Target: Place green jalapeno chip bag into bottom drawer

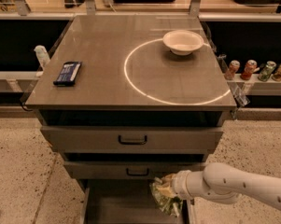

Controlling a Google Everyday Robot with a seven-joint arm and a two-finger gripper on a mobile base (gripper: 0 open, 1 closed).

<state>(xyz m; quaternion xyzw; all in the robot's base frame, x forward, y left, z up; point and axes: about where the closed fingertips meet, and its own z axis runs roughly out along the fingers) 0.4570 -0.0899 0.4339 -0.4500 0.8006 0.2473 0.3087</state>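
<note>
White arm's gripper [172, 189] sits low right, fingers pinching the crumpled shiny green foil chip bag [163, 199]. Bag hangs over the right side of the open grey metal bottom drawer [116, 203], below the grey counter [102, 85].
</note>
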